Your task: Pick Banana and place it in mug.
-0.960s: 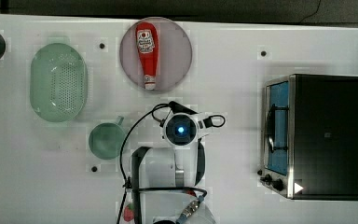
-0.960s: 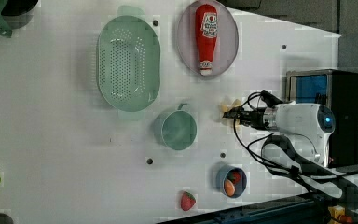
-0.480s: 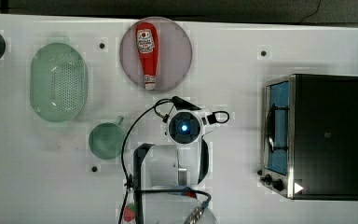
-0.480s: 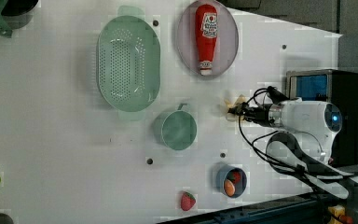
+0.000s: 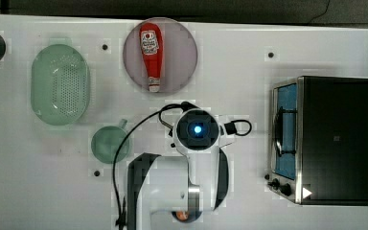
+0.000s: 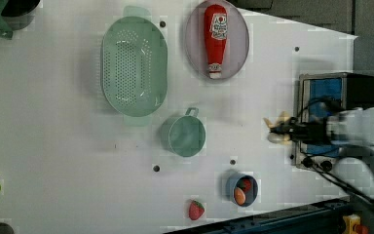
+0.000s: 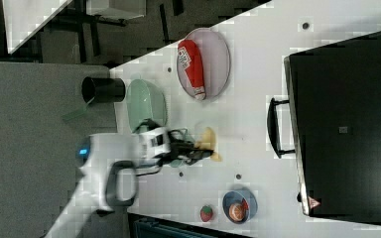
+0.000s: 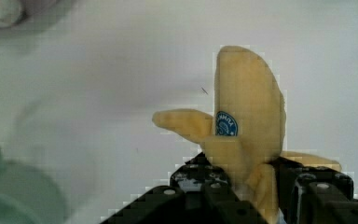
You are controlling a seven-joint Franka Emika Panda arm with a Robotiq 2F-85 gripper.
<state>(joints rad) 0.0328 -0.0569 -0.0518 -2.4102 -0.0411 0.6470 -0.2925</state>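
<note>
Fingers: the gripper (image 8: 254,196) has its black jaws pinched on the banana (image 8: 247,121), one on each side of the fruit's lower part, seen in the wrist view.
Banana: held clear of the table (image 5: 249,52); its peeled yellow flaps spread outward and a blue sticker faces the wrist camera. In the left view it shows as a pale tuft (image 6: 277,129) at the tip of the gripper (image 6: 285,130); in the right view it pokes out (image 7: 209,141) beyond the gripper (image 7: 198,148).
Arm: in the top view the wrist housing with its blue light covers the hand, so the fruit is hidden under it.
Mug: the pale green mug (image 5: 109,143) stands upright and looks empty, at about 9 o'clock from the wrist in the top view, apart from it. In the left view the mug (image 6: 184,136) lies at 9 o'clock from the banana, with bare table between them.
Neighbours: colander (image 5: 60,91) at 10 o'clock from the mug in the top view; ketchup bottle (image 5: 152,52) on a plate (image 5: 184,52) at 1 o'clock from it; toaster oven (image 5: 333,139) at 3 o'clock from the arm.
Step in hand: pick done, I judge; this is the carry stage, banana not yet over the mug.
Next move: travel toward the mug until the fruit hangs above its opening, then lower and release. The spread peel looks wide for that small cup, so centring matters.
</note>
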